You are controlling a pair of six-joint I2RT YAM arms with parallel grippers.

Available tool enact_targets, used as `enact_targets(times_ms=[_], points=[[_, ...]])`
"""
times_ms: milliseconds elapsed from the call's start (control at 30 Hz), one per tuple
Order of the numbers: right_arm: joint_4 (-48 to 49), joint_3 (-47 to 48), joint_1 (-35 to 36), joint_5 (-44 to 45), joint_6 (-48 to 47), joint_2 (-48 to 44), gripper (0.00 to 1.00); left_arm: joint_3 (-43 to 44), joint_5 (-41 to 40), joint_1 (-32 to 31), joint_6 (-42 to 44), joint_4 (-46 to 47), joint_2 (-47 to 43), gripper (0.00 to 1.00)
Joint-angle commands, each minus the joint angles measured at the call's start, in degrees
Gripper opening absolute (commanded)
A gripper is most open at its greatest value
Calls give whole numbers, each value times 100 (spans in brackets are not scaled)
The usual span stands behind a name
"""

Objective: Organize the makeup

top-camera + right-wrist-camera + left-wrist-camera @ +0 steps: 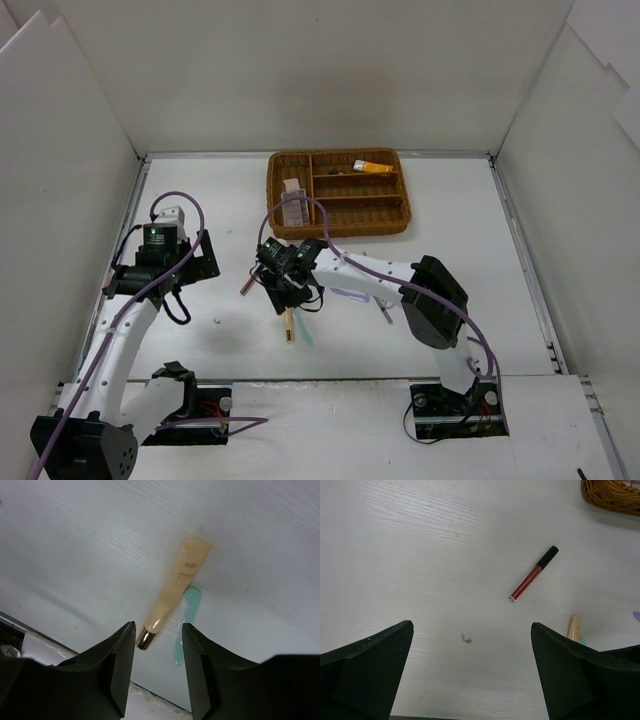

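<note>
A beige tube with a gold cap point(175, 587) lies on the white table beside a mint plastic tool point(185, 620); both show in the top view, the tube point(290, 325) and the tool point(303, 333). My right gripper point(157, 640) is open and empty above the tube's cap end, and also shows in the top view point(285, 288). A red lip gloss with a black cap point(534, 573) lies ahead of my left gripper point(472, 650), which is open and empty. An orange tube point(372, 167) and a pale boxed item point(293, 203) lie in the tray.
The brown wicker divided tray point(338, 228) stands at the back centre; its corner shows in the left wrist view point(612, 495). A lilac item point(350, 296) lies under the right arm. White walls enclose the table on three sides.
</note>
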Motion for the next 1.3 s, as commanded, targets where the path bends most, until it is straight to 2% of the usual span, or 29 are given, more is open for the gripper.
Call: enact_targets(times_ms=[0,600,1267], points=[[-90,314,39,-254,463,207,39,66,-161,31,-127,5,-169,99],[-90,490,4,-202,982,946,29,-31,-152,31,-92,22,-179,99],[-107,95,-66,669,1140,102,27,-48,-125,31,-118,58,-108,99]])
